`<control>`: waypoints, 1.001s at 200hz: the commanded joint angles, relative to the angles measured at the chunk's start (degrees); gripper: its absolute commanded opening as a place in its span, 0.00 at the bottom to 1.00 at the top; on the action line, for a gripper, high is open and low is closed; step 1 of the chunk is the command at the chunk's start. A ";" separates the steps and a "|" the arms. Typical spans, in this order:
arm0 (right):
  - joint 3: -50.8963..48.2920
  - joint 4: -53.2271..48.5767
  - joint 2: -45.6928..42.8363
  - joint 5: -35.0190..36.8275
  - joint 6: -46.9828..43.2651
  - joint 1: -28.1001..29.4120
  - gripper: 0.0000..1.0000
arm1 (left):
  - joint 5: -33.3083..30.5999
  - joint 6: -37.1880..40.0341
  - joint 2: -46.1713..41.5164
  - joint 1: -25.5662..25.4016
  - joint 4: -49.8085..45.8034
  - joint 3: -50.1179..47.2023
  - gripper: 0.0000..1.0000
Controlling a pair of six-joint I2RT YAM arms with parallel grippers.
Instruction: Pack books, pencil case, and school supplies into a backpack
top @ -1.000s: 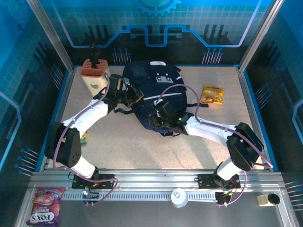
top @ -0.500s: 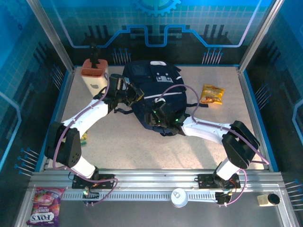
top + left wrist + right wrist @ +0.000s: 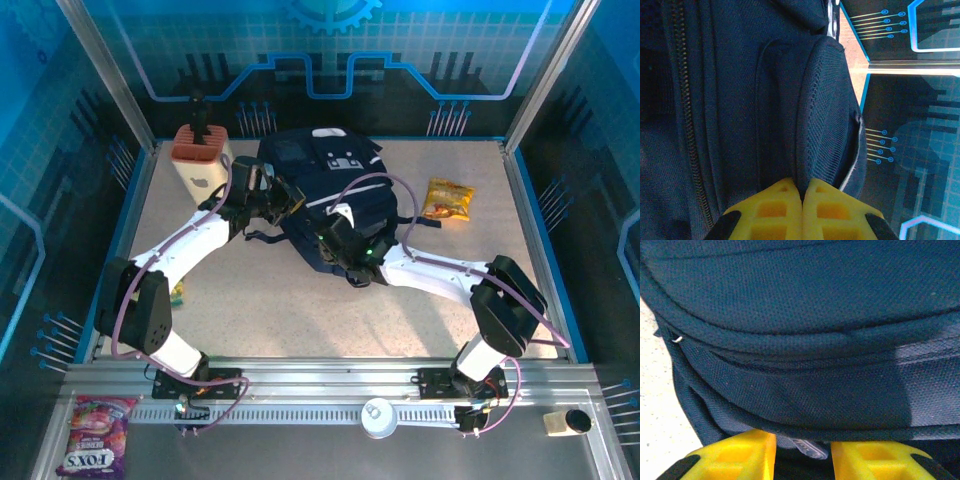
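The navy-blue backpack (image 3: 335, 185) lies in the middle of the table, white patches facing up. My left gripper (image 3: 288, 200) is at its left side, shut on a fold of the mesh side pocket (image 3: 825, 115); the yellow fingers (image 3: 777, 210) meet on the fabric of the backpack (image 3: 740, 100). My right gripper (image 3: 335, 235) is pressed against the near edge of the backpack (image 3: 800, 315). Its jaws stand apart, with a small metal zipper pull (image 3: 810, 447) lying loose in the gap of the right gripper (image 3: 802, 442). The books and pencil case are out of view.
A beige holder with a terracotta top (image 3: 198, 160) stands at the back left beside the left arm. A yellow-orange snack packet (image 3: 447, 198) lies right of the backpack. A small green item (image 3: 178, 291) sits by the left arm's elbow. Blue walls ring the table.
My right gripper has pushed forward and left along the backpack's near edge, and its jaws have narrowed. The left gripper has kept its hold on the fabric.
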 commanded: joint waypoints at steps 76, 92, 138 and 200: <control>5.16 -3.19 2.49 -6.42 -9.81 -2.70 0.25 | 2.33 -0.12 -2.62 -0.26 1.83 2.55 0.00; 5.66 -5.02 2.65 -4.42 -9.24 -2.94 0.21 | 2.06 0.15 -2.82 -0.20 1.42 2.72 0.00; -0.89 -7.70 -1.85 -0.95 -6.91 -5.21 0.19 | 0.82 1.47 -3.32 1.77 0.36 1.74 0.00; -8.96 -6.83 -9.60 -3.15 -6.94 -12.93 0.21 | 0.96 3.30 -2.99 4.04 -0.19 -0.70 0.00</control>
